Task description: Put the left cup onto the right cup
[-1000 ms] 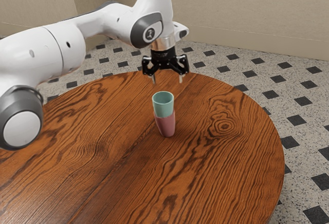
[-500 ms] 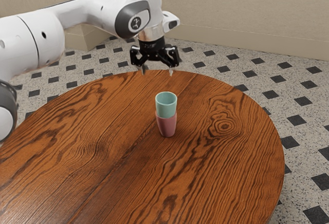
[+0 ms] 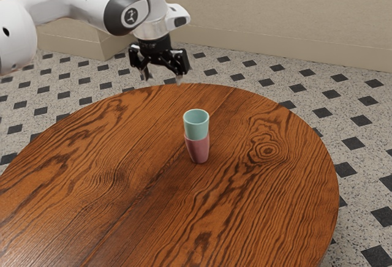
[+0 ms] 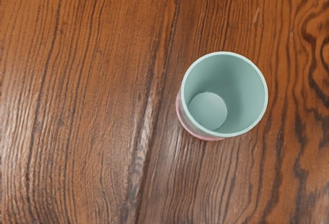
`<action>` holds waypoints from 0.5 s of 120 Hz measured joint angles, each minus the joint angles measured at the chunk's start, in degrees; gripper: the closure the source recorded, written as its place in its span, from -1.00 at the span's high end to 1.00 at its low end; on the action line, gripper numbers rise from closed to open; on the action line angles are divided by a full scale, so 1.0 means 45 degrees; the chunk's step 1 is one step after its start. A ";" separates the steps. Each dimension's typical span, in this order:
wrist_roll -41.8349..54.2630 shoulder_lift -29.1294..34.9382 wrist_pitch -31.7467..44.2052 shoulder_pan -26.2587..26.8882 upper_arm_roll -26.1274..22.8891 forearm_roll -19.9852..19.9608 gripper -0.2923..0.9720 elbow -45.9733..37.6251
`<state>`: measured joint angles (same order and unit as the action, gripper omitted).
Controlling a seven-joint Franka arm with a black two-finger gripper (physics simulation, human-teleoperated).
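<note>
A round, dark-grained wooden surface (image 3: pixel 110 199) lies at six o'clock. Speckled floor (image 3: pixel 358 105) with black diamond tiles shows at three; a beige wall (image 3: pixel 288 0) stands at twelve.

Round wooden table (image 3: pixel 122 187), pink cup (image 3: pixel 198 149) upright near its middle, teal cup (image 3: pixel 196 123) nested in it.

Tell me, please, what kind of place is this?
Probably a plain indoor room, rendered in simulation: a round wooden table stands on a speckled floor set with small black diamond tiles, and a bare beige wall rises behind it.
</note>
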<state>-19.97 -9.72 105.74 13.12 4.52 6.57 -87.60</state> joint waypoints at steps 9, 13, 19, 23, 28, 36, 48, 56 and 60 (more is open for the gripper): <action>0.0176 0.0391 -0.0091 -0.0009 0.0000 0.0002 0.54 -0.0320; 0.0249 0.0574 -0.0125 -0.0007 -0.0004 0.0007 0.54 -0.0454; 0.0351 0.0816 -0.0170 -0.0004 -0.0007 0.0015 0.54 -0.0640; 0.0415 0.0940 -0.0201 -0.0003 -0.0008 0.0026 0.54 -0.0737; 0.0489 0.1138 -0.0238 0.0000 -0.0008 0.0042 0.54 -0.0919; 0.0598 0.1405 -0.0286 -0.0001 -0.0008 0.0059 0.54 -0.1140; 0.0738 0.1752 -0.0336 -0.0004 -0.0008 0.0075 0.54 -0.1465; 0.0818 0.1945 -0.0358 -0.0009 -0.0008 0.0086 0.54 -0.1661; 0.0856 0.2043 -0.0366 -0.0012 -0.0008 0.0090 0.54 -0.1758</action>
<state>-16.12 -0.52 104.10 13.07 4.48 6.98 -95.51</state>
